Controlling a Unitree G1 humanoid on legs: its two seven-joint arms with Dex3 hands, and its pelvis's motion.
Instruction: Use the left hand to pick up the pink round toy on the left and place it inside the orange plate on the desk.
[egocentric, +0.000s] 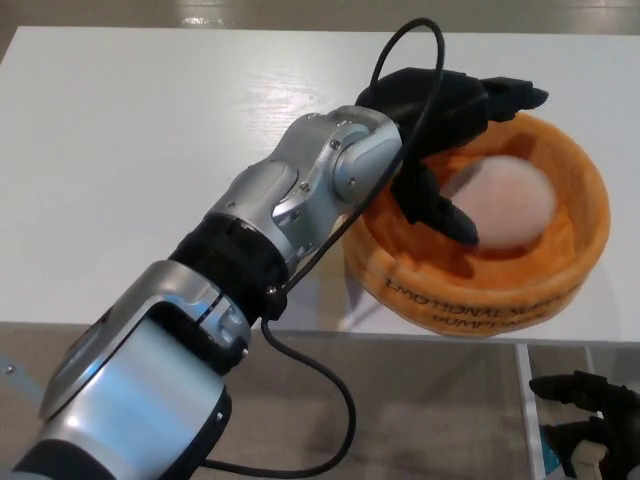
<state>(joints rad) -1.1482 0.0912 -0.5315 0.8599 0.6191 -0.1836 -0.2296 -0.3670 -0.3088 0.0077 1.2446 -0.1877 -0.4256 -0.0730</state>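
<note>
While my left hand (450, 130) hangs spread above the orange plate (400, 262), its fingers (505, 95) reach toward the far rim and its thumb (440, 210) points down into the bowl, holding nothing. My silver forearm (300, 195) slants up from the lower left, crossing the near table edge, with a black cable (400, 70) looping over the wrist. The pink round toy (510, 205) lies inside the plate, on its floor toward the far right side, just beside my thumb tip; whether they touch I cannot tell. The plate sits at the near edge of the white table (130, 150), close to the right. To the left and behind, the tabletop is bare and wide. Dark lettering runs along the plate's near wall, too blurred and partly hidden to read. My right hand (590, 420) hangs low below table level at the lower right corner, fingers apart, empty.
</note>
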